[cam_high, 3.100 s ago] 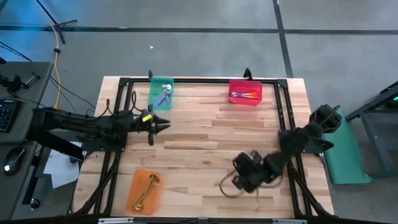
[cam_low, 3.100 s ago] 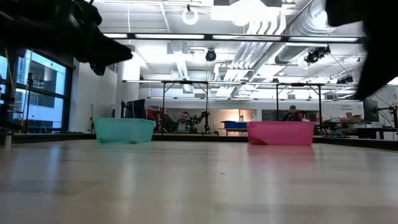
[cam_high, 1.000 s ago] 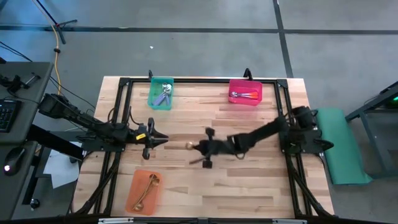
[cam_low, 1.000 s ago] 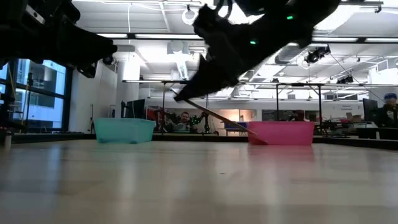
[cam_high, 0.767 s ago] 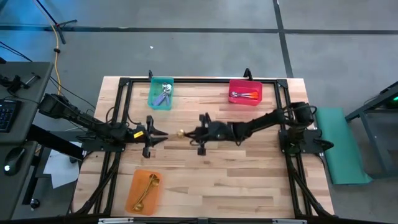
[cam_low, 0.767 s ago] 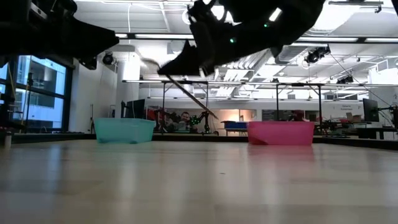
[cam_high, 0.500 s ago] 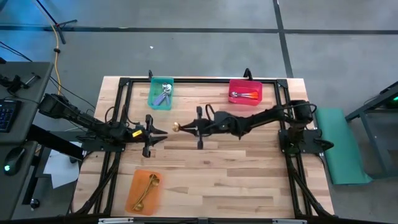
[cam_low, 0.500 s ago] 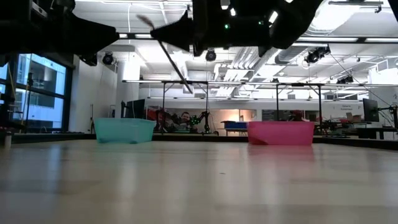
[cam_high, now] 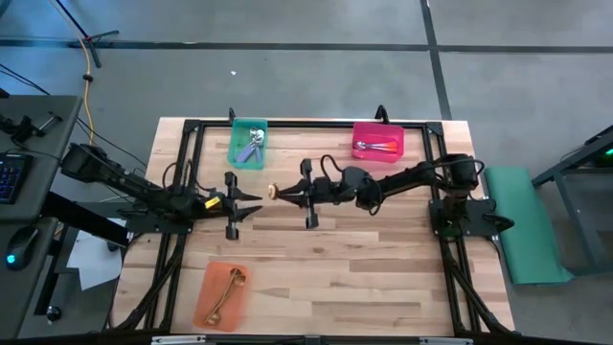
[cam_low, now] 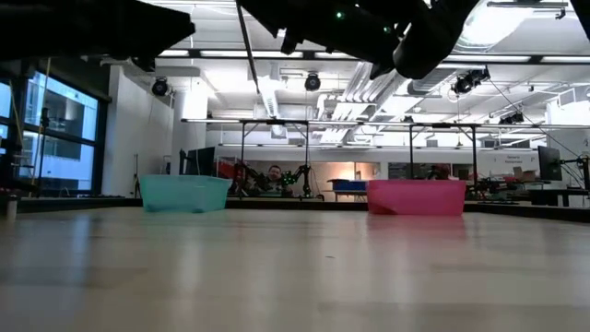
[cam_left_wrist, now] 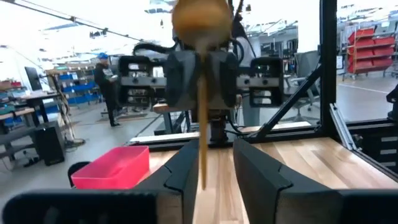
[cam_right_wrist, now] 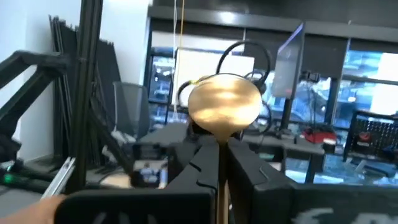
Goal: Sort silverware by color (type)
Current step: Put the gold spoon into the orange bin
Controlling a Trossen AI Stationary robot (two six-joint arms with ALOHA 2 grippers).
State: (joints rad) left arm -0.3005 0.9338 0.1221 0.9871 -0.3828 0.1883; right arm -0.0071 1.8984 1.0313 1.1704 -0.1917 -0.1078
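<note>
A gold spoon (cam_high: pixel 274 193) hangs above the table's middle, held by my shut right gripper (cam_high: pixel 286 195), which reaches in from the right, about level. Its bowl (cam_right_wrist: pixel 224 104) sticks out past the fingertips. In the low view its handle (cam_low: pixel 249 51) slants down. My left gripper (cam_high: pixel 257 200) faces it from the left, open, a little short of the bowl. In the left wrist view the handle (cam_left_wrist: pixel 202 124) shows in the gap between my left fingers (cam_left_wrist: pixel 186 168); I see no touch. My right gripper pinches the gold spoon at its neck (cam_right_wrist: pixel 219 144), just under the bowl, between its two fingers. The fingers come about level from the table's right side. The spoon is lifted clear, bowl uppermost and handle hanging below the fingers.
A green bin (cam_high: pixel 248 144) with blue-handled spoons stands at the far left. A pink bin (cam_high: pixel 378 142) with orange-handled spoons stands at the far right. An orange bin (cam_high: pixel 222 295) with a gold spoon lies near the front left. A black frame (cam_high: pixel 316 124) rims the table.
My right gripper has carried the gold spoon up and toward the table's left and far side, tipping from pointing down to about level. The spoon's handle has swung from a shallow slant to nearly upright. My left gripper has risen a little and rolled.
</note>
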